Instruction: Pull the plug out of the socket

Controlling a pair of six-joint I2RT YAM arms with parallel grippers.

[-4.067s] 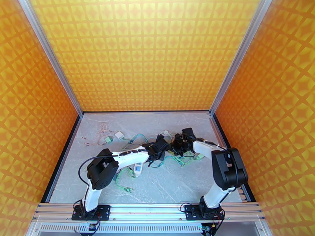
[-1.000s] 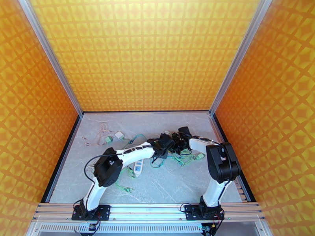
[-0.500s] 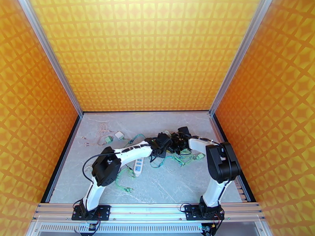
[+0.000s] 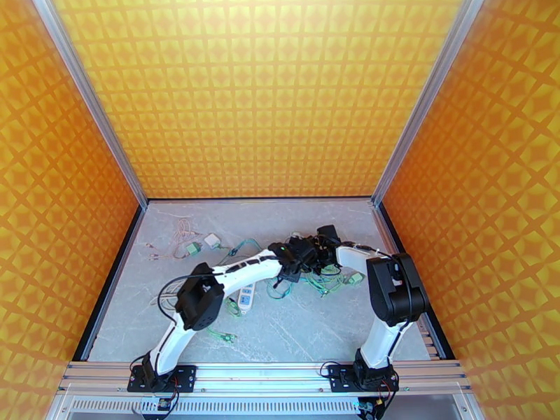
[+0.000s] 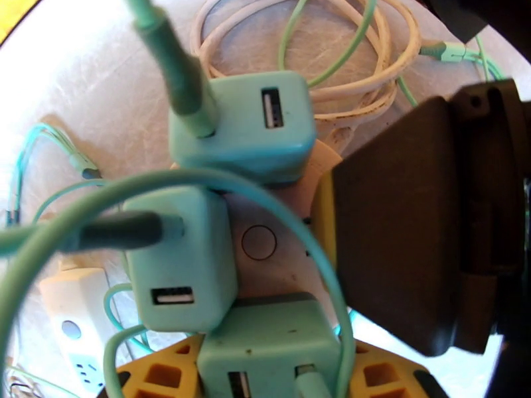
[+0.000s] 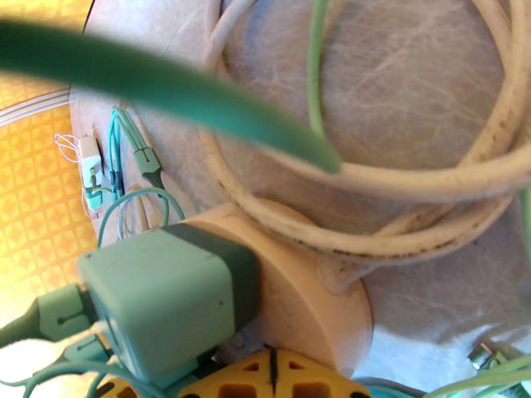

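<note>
Round cream socket (image 5: 259, 243) on the desk (image 4: 301, 330), three mint plugs (image 5: 242, 134) seated in it. Near plug (image 5: 265, 336) clamped between the left end effector (image 5: 273, 376) pads. Right end effector (image 6: 272, 374) closed, pads meeting, socket rim just ahead.

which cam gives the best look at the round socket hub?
Left wrist. It looks straight down on the socket hub: centre button visible, three teal chargers plugged around it. Right wrist catches its side wall and one charger. Top external: too small to make out amid the cable tangle.
</note>
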